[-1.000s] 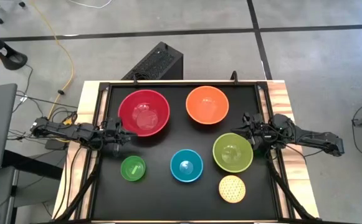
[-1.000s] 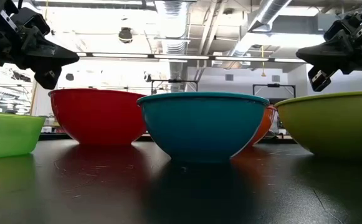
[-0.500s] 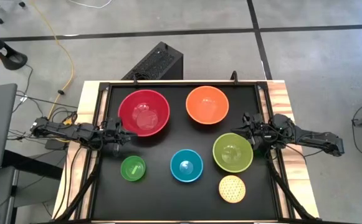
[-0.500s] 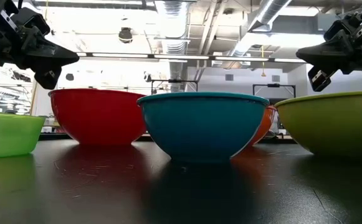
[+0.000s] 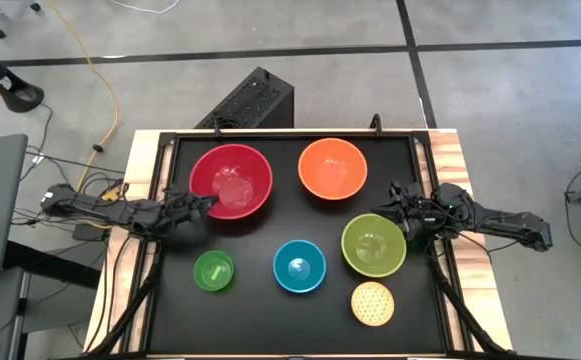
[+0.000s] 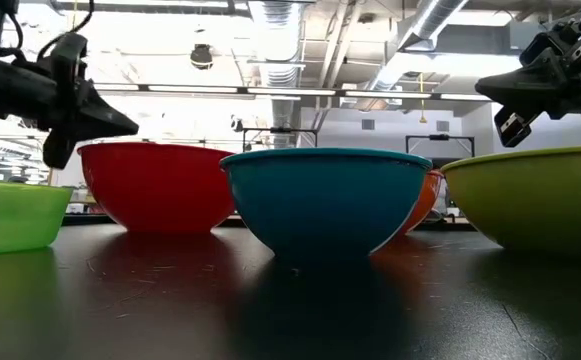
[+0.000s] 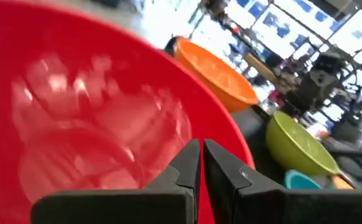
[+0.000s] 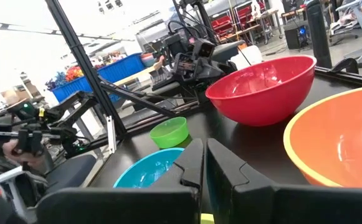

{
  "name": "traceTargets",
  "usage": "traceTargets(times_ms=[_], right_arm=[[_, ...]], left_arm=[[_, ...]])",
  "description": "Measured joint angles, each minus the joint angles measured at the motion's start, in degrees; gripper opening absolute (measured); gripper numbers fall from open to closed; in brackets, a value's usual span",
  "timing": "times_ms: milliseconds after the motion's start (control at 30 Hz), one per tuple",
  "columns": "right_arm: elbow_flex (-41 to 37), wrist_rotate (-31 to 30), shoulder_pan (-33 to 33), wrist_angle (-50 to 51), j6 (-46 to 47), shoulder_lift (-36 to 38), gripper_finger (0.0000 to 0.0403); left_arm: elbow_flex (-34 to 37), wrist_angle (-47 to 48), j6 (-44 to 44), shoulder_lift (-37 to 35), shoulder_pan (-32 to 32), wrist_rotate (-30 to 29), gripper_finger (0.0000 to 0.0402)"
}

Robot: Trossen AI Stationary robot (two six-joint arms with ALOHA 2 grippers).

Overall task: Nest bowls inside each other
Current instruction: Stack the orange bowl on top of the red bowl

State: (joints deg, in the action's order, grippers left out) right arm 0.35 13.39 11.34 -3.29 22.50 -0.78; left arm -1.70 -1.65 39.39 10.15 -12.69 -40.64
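Six bowls sit apart on the black table point(image 5: 260, 250) — none nested. The left gripper point(image 5: 208, 203), fingers together and empty, hovers at the red bowl's point(image 5: 232, 180) left rim. The right gripper point(image 5: 380, 210) — closed, holding nothing — waits between the orange bowl point(image 5: 332, 168) and the yellow-green bowl point(image 5: 373, 245).

Red bowl point(image 5: 231, 180), dotted yellow-orange bowl point(image 5: 372, 303)

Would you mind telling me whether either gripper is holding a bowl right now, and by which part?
Nothing is held. The left gripper hangs shut at the red bowl's near rim; the right gripper waits shut beside the yellow-green bowl.
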Motion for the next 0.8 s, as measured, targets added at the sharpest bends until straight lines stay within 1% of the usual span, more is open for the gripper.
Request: traceTargets(times_ms=[67,167,233,333,400,467,567,633,700,800], right_arm=[[-0.01,-0.42,-0.01,-0.26,0.0,0.0,0.0036],[0.01,-1.33,-0.01,-1.96,0.0,-0.02,0.0036],[0.01,-1.82,0.01,-3.95,-0.06,0.0,0.0036],[0.0,-7.86,0.01,-8.77,-0.04,-0.02,0.0036],[0.0,-11.75,0.03,-12.22,-0.07,0.0,0.0036],[0.25,-16.06,0.05,-12.9,-0.02,0.0,0.0036],[2.72,-21.34,0.05,-10.62,1.14,-1.89,0.0038],[5.08,-24.64,0.05,-8.97,2.71,-4.05,0.0044],[7.77,-26.94,0.05,-6.64,2.96,-7.37,0.0052],[12.26,-30.83,0.05,-3.76,2.99,-14.14,0.0067]], left_arm=[[0.14,-3.53,1.14,1.83,-0.02,3.87,0.0008],[-0.01,-13.45,-0.56,5.26,-0.04,6.95,0.0002],[-1.12,-17.14,-3.91,8.06,-0.04,5.98,0.0001],[-5.24,-18.04,-9.97,12.71,-0.03,2.35,0.0],[-8.81,-17.51,-15.43,15.88,0.0,1.0,0.0],[-12.73,-14.15,-19.93,18.46,-0.01,-1.28,0.0],[-18.38,-8.12,-21.89,21.43,0.04,-8.1,0.0],[-22.06,-3.06,-23.06,22.39,0.07,-11.09,0.0],[-25.77,3.95,-23.37,22.84,0.32,-11.72,0.0],[-30.58,16.0,-19.1,22.88,2.21,-10.81,0.0009]])
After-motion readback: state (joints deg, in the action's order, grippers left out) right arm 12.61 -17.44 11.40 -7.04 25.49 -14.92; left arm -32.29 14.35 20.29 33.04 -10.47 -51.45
